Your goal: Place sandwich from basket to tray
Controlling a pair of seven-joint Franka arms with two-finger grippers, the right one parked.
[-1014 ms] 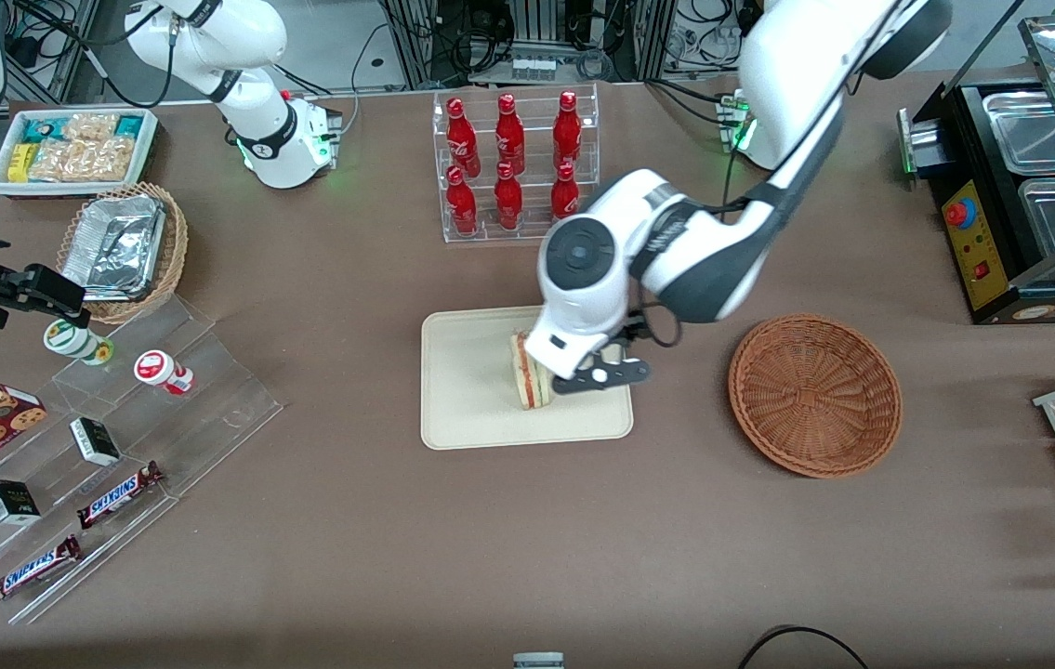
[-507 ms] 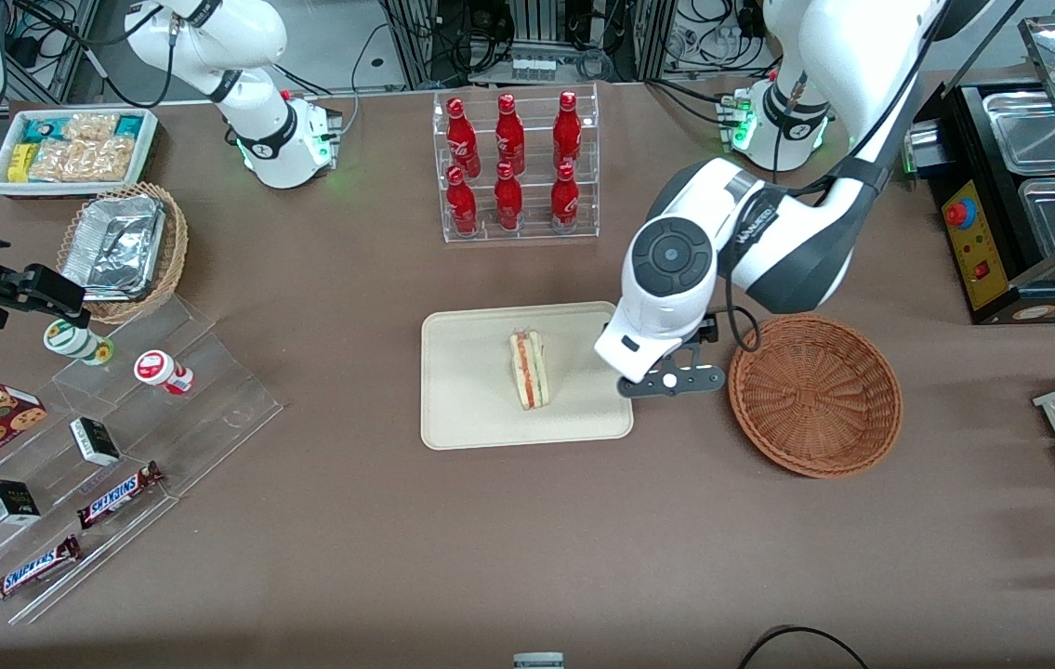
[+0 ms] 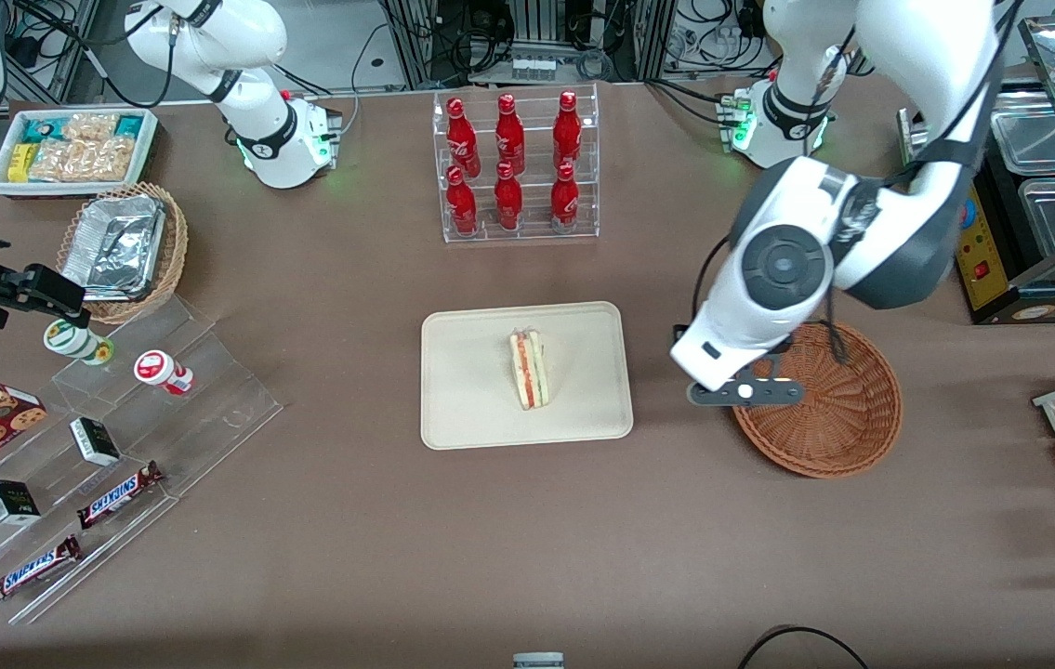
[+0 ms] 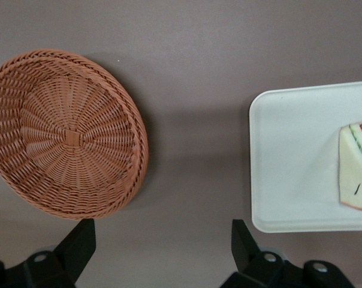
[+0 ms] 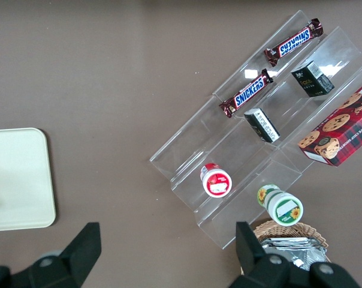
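Observation:
The sandwich (image 3: 529,370) (image 4: 357,174), a pale wedge with red and green layers, lies on the cream tray (image 3: 471,400) (image 4: 289,162) near its middle. The reddish-brown wicker basket (image 3: 829,409) (image 4: 67,132) sits beside the tray toward the working arm's end, with nothing in it. My gripper (image 3: 743,392) (image 4: 163,252) hangs above the bare table between tray and basket, over the basket's rim. It is open, its fingers (image 4: 79,243) wide apart with nothing between them.
A clear rack of red bottles (image 3: 513,167) stands farther from the front camera than the tray. A tan basket of foil containers (image 3: 123,246), a white snack bin (image 3: 72,149) and clear shelves with candy bars (image 3: 118,492) lie toward the parked arm's end. A black food warmer (image 3: 1020,186) is toward the working arm's end.
The gripper let go of the sandwich on the tray, then rose and travelled sideways off the tray to the basket's rim. The sandwich stays where it was set.

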